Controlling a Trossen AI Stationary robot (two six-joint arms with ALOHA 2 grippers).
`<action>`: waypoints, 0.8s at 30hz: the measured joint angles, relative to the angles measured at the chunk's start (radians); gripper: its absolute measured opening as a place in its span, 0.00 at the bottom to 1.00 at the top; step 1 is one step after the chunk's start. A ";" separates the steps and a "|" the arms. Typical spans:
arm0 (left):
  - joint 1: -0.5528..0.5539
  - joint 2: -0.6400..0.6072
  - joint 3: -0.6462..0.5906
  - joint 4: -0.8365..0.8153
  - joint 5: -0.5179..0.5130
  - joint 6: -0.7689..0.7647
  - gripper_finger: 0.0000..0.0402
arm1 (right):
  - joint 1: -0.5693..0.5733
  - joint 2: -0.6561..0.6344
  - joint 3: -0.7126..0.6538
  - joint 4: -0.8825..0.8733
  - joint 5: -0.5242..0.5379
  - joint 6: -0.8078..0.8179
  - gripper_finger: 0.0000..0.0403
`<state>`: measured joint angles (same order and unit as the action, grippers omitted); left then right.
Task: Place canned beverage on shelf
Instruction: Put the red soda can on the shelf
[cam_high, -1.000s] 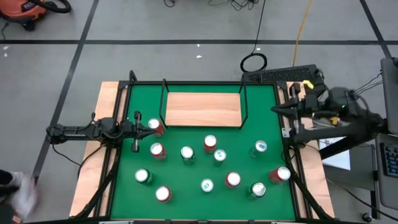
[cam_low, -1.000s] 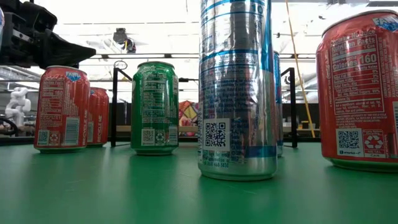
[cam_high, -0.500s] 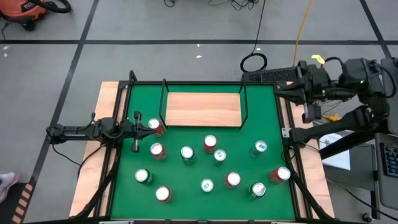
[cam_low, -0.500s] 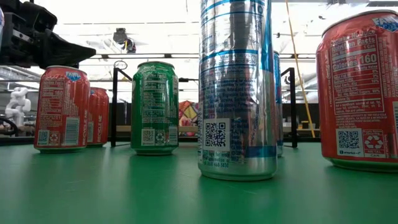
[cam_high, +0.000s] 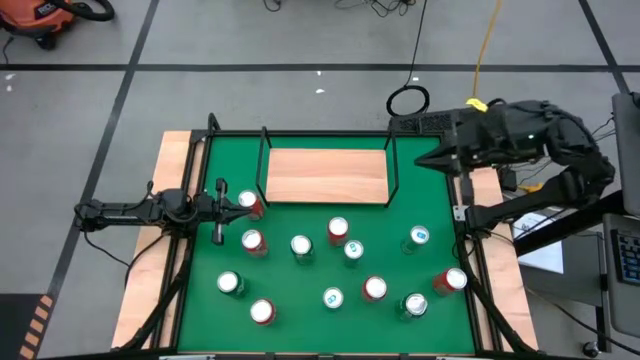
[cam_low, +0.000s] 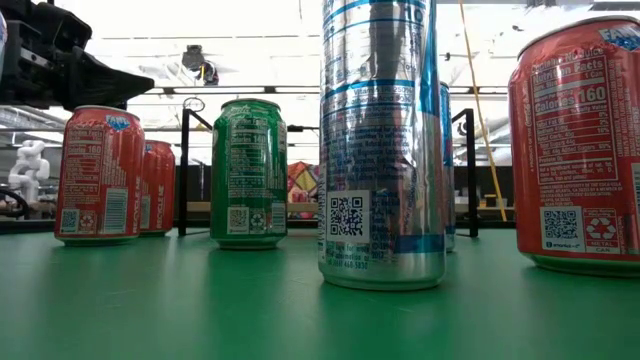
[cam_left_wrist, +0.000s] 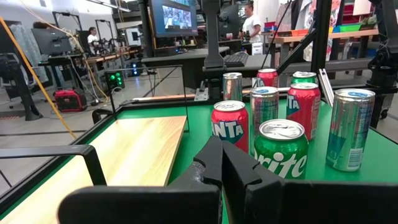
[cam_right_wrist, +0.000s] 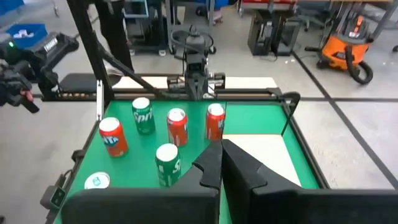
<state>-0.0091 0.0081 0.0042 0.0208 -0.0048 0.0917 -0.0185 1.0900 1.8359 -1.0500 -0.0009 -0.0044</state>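
Our right gripper (cam_high: 441, 158), pressed together and empty, has swung in beside the shelf (cam_high: 326, 176); cans (cam_high: 337, 230) sit ahead, ungrasped.

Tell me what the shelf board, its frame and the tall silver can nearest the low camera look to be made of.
Shelf board: light wood, matte, with faint lengthwise grain; possibly a veneer. Shelf frame: thin black rods, likely painted metal. Tall silver can: shiny metal, probably aluminium, judging by its mirror-like reflections and printed label with a square code.
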 joint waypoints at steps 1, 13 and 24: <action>0.000 0.000 0.000 0.000 0.000 0.000 0.00 | 0.000 0.005 0.000 0.000 0.000 0.000 0.00; 0.000 0.000 0.000 0.000 0.000 -0.001 0.00 | 0.000 0.052 0.000 -0.009 -0.001 -0.012 0.00; 0.000 0.001 0.020 0.005 -0.002 -0.110 0.00 | 0.000 0.077 0.000 -0.056 -0.004 -0.008 0.00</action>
<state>-0.0090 0.0093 0.0241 0.0258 -0.0063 -0.0185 -0.0181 1.1673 1.8359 -1.1058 -0.0048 -0.0124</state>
